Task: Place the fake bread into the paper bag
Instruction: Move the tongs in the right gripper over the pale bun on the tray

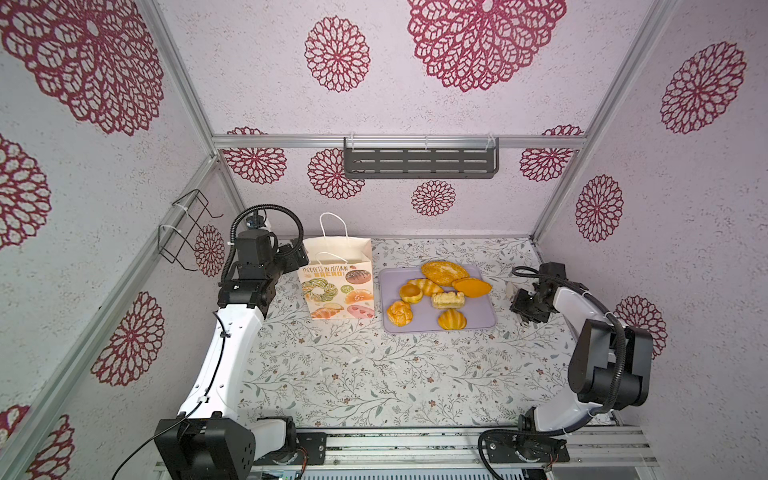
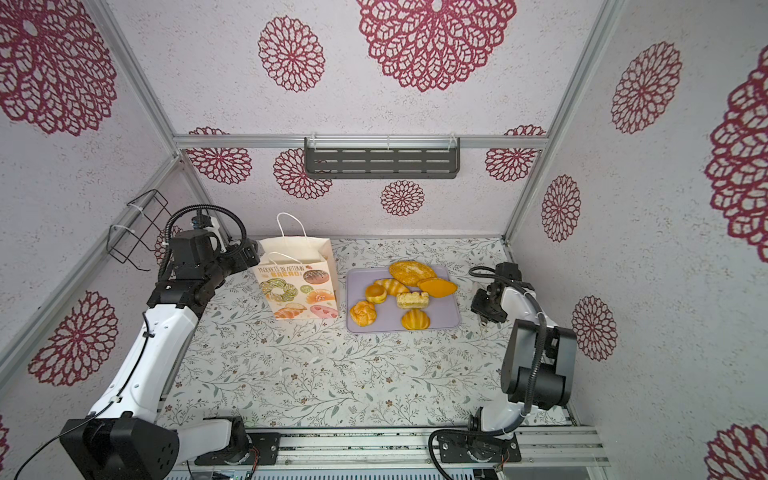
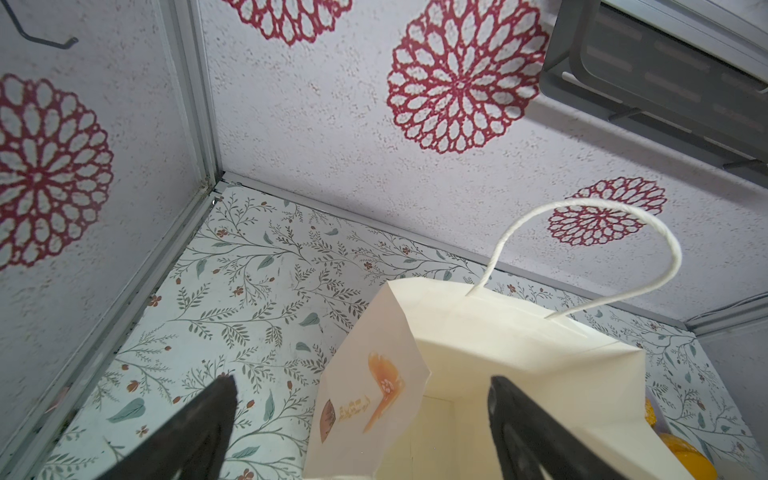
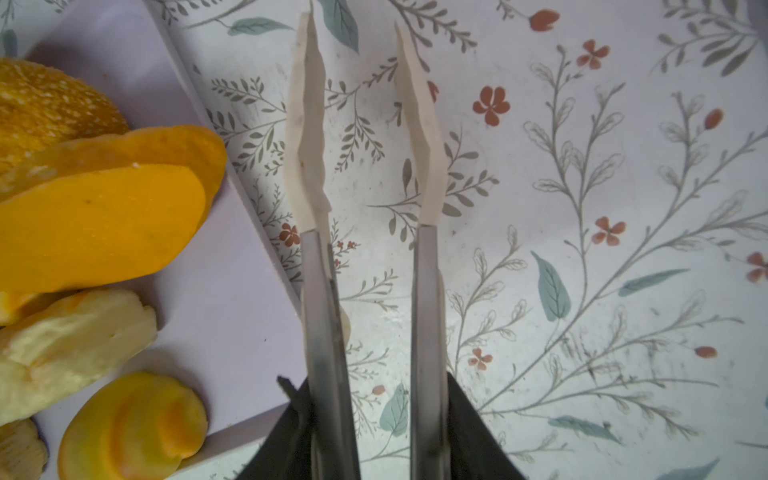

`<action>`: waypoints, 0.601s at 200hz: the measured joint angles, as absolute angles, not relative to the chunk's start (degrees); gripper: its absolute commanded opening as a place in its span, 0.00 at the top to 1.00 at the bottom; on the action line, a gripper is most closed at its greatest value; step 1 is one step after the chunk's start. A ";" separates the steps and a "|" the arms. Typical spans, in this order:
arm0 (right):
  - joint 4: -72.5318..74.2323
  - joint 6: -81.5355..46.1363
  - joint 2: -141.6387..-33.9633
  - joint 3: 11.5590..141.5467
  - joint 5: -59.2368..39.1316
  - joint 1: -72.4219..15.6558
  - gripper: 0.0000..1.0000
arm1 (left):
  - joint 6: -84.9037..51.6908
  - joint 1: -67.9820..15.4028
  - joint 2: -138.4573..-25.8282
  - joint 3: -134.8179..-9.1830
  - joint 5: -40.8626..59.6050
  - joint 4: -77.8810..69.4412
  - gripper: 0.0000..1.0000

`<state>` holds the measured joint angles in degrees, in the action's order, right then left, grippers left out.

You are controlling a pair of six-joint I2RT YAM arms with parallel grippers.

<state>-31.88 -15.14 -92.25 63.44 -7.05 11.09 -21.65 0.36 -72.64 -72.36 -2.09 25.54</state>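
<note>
The paper bag [image 1: 338,286] stands upright and open-mouthed on the floral surface [image 1: 374,374], toward the back left, its printed front facing the camera in both top views; a white cord handle [image 1: 333,224] rises from its rear wall. Just to its right lies a flat lilac tray [image 1: 478,322], separated from the bag by a narrow strip of surface. All the fake bread [image 1: 444,272] sits on this tray, seven pieces: a large speckled oval loaf at the back, a smooth orange oval [image 1: 471,286] touching it, a croissant [image 1: 426,286], a small round bun [image 1: 411,293], a pale crumbly slice [image 1: 447,300], a crackled bun [image 1: 399,312] and a shell-shaped bun [image 1: 452,319] nearest the front edge; none is in the bag.

The left jaws are spread wide at the bag's left side. In the left wrist view one black finger [image 3: 199,428] shows over the surface outside the bag and the other over its open mouth, with the bag's side wall between them; whether either touches the paper I cannot tell. The right jaws, right of the tray, are pinching a pair of tongs [image 4: 320,299] by the metal arms; the tongs' white tips [image 4: 305,124] stand apart over bare surface just beside the tray's edge, with nothing between them.
</note>
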 measured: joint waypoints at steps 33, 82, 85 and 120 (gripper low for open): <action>-34.92 -15.11 -87.90 63.44 -7.38 10.81 0.57 | -21.65 0.36 -72.55 -72.31 -2.07 25.54 0.03; -39.18 -15.11 -80.34 63.16 -7.53 9.67 0.56 | -21.67 0.36 -71.59 -72.23 -1.96 25.50 0.03; -39.31 -15.11 -79.70 63.05 -7.64 9.58 0.56 | -21.69 0.36 -71.57 -72.23 -1.93 25.47 0.03; -41.76 -15.11 -73.65 61.69 -8.12 7.66 0.56 | -21.74 0.36 -71.55 -72.18 -1.76 25.19 0.03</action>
<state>-41.76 -15.11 -73.65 61.69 -8.12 7.66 -21.74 0.36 -71.55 -72.18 -1.76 25.19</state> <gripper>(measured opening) 0.440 0.971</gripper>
